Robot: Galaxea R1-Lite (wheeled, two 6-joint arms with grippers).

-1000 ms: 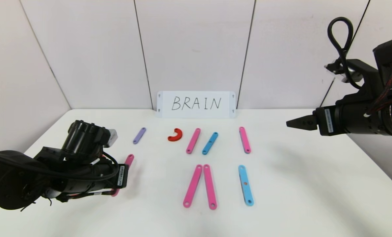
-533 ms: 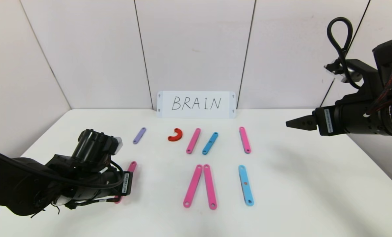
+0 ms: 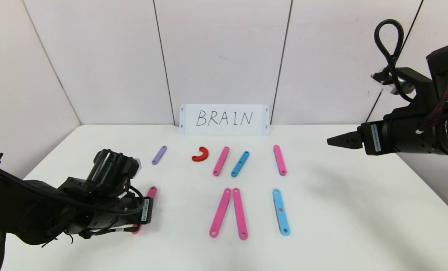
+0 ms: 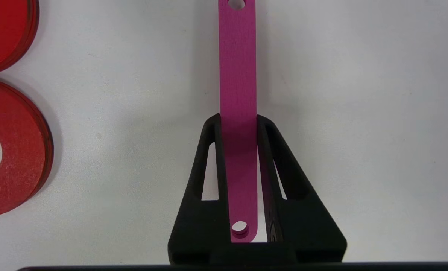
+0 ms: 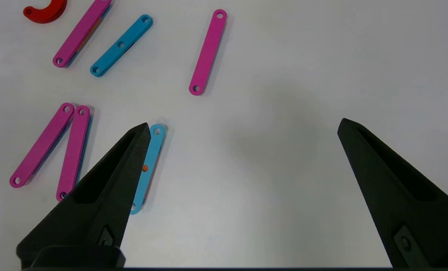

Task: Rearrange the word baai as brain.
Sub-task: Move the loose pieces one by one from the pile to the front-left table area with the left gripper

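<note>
**A:** What is the left gripper (image 4: 238,124) doing?

**B:** Its two fingers are pressed against the long edges of a pink strip (image 4: 237,94), one on each side, low at the table (image 3: 359,210). The strip runs straight out ahead of the fingertips, and its near holed end sits back in the throat of the jaws.

**A:** So which step is that?

**B:** I judge it is placing the upright of the R. Two red half-rings (image 4: 9,146), which I take for the curves of the B, lie off to one side of the fingers, apart from the strip. I can't tell whether the strip is lying flat on the table or is just above it.

**A:** And the other arm?

**B:** The right gripper (image 5: 242,128) hangs high and well clear, fingers spread wide, nothing between them. Below it lie a blue strip (image 5: 148,165) under one fingertip and, a little beyond that, a leaning pair of pink strips (image 5: 54,150). Farther ahead are a loose red half-ring (image 5: 43,9), pink strip, short blue strip and another pink strip.

**A:** What does the next move call for?

**B:** Probably squaring the held strip parallel to the B and just beside it, then letting go without dragging it. After that the R still needs its curve and leg: the loose red half-ring and the purple strip (image 3: 159,154), both well forward of the left gripper, look like the parts.
</note>
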